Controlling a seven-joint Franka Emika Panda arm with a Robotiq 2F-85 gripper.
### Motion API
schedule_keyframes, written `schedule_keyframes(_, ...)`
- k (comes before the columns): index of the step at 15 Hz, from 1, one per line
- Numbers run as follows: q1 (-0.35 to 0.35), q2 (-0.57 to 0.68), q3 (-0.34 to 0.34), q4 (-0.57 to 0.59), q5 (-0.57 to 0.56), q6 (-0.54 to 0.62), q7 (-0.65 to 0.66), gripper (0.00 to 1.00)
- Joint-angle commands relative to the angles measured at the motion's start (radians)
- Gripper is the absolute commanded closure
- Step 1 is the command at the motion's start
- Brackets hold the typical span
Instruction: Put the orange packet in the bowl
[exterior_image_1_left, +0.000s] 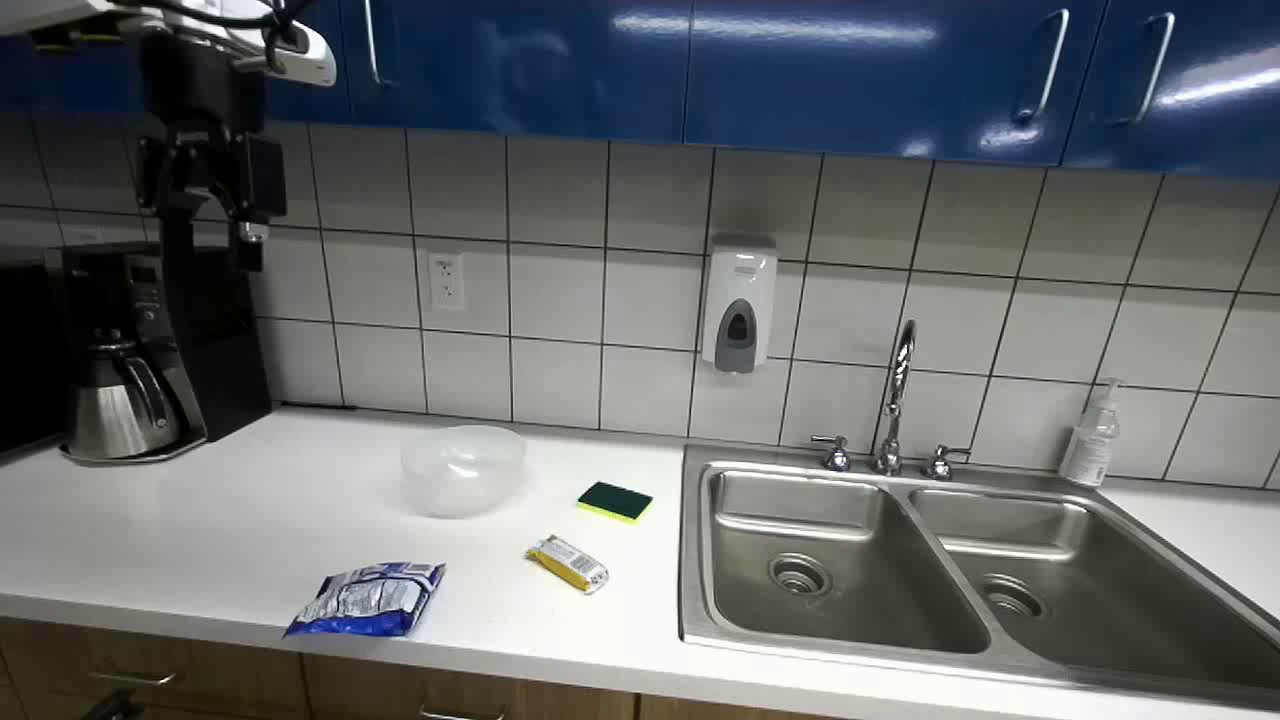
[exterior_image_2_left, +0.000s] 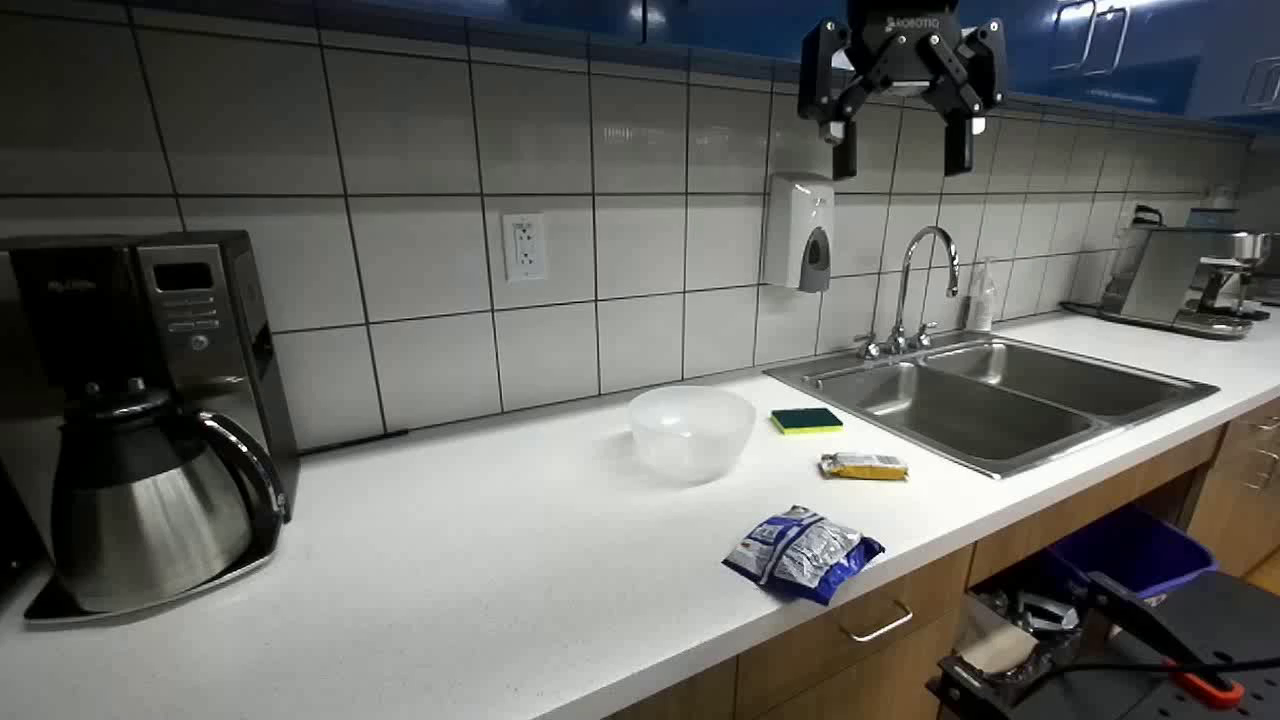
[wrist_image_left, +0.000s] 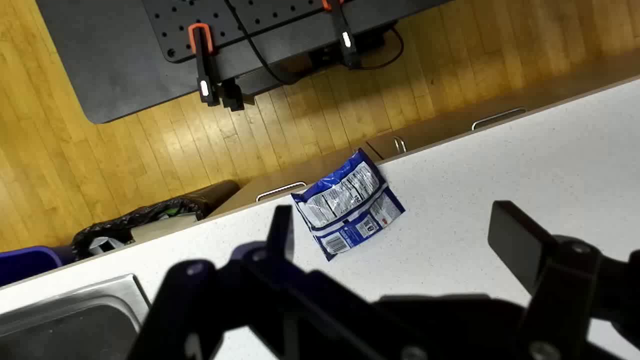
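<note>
The orange packet (exterior_image_1_left: 568, 564) is a small yellow-orange and white packet lying flat on the white counter; it also shows in an exterior view (exterior_image_2_left: 864, 466). The bowl (exterior_image_1_left: 462, 485) is round, translucent and whitish. It stands upright near the tiled wall, left of the packet in both exterior views. I see nothing in it. My gripper (exterior_image_2_left: 902, 158) is open and empty, high above the counter. It is also seen in an exterior view (exterior_image_1_left: 212, 245) and the wrist view (wrist_image_left: 392, 225). The packet and bowl are not visible in the wrist view.
A blue-and-white crinkly bag (exterior_image_1_left: 368, 602) lies at the counter's front edge, also in the wrist view (wrist_image_left: 350, 207). A green-yellow sponge (exterior_image_1_left: 615, 501) lies between packet and wall. A double sink (exterior_image_1_left: 697, 560) is on one side, a coffee maker (exterior_image_2_left: 150, 500) on the other. Blue cabinets (exterior_image_1_left: 520, 70) hang above.
</note>
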Motion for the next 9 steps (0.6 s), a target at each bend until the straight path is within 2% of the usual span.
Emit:
schedule_keyframes(1,-0.006,0.001,0.005,0.002,0.002,-0.002,-0.002,0.00)
schedule_keyframes(9,-0.023,0.037,0.001,-0.015,-0.018,0.030,0.012,0.00)
